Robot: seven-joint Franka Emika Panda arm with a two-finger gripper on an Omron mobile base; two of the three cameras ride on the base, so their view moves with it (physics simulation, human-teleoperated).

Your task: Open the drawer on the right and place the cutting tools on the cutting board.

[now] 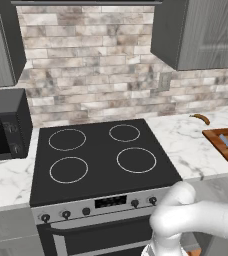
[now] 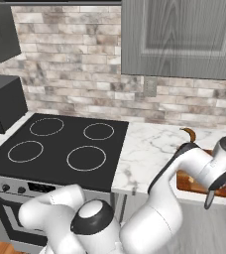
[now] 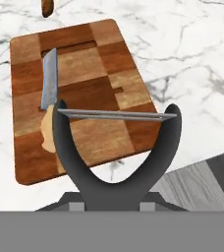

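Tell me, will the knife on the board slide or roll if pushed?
The knife lies flat on the board, so it would probably slide, not roll. Its slim blade looks stiff, and it seems light.

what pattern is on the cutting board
A checkered pattern of light and dark reddish-brown wood blocks on the cutting board, clearest in the hand view.
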